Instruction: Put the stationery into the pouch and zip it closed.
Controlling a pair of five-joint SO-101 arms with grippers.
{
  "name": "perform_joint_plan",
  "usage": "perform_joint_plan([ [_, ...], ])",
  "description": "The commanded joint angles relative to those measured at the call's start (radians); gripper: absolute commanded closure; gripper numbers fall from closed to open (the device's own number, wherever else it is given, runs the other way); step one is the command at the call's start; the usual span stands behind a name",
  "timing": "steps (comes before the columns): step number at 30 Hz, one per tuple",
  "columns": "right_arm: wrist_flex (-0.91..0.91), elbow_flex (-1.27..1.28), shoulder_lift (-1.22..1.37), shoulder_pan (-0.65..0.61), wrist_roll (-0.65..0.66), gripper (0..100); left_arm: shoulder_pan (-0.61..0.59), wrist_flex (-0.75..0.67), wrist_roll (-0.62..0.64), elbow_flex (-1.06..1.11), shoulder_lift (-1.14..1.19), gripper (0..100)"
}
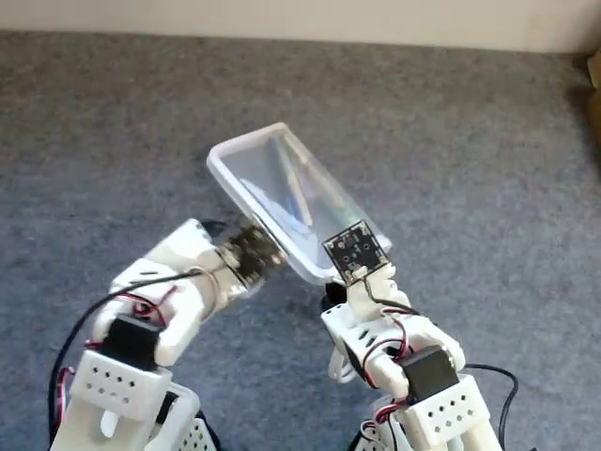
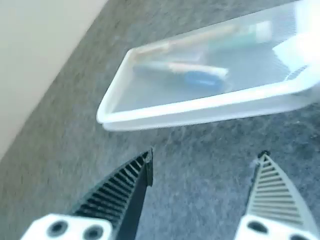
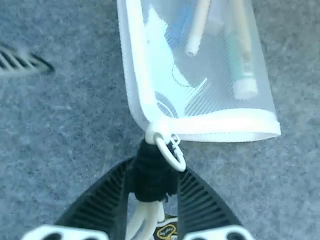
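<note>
Right jaws clamped on white zipper pull (image 3: 150,176) of pouch (image 3: 210,97); stationery (image 3: 239,62) inside; left jaws apart, empty, near pouch.

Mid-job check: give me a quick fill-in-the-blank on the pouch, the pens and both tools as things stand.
The pens lie ___ the pouch.
The right tool is shut on the ___ zipper pull.
The left tool is ___, holding nothing.
Missing words: inside; white; open.

White translucent mesh pouch (image 3: 225,129) with white zip pull (image 3: 150,172) holds cream-and-blue stationery (image 3: 197,25) on grey carpet (image 3: 60,125).
</note>
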Motion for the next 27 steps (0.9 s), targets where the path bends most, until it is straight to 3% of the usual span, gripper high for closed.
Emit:
perform_joint_plan([
  [1, 0.002, -0.01, -0.047, 0.015, -0.011, 99.5, 0.058, -0.135, -0.066, 0.062, -0.015, 70],
  [14, 0.004, 0.056, -0.209, 0.015, -0.011, 99.5, 0.168, -0.37, -0.16, 0.208, -0.007, 70],
  [27, 0.035, 0.084, -0.332, 0.012, -0.011, 99.5, 0.228, -0.459, -0.16, 0.245, -0.005, 70],
])
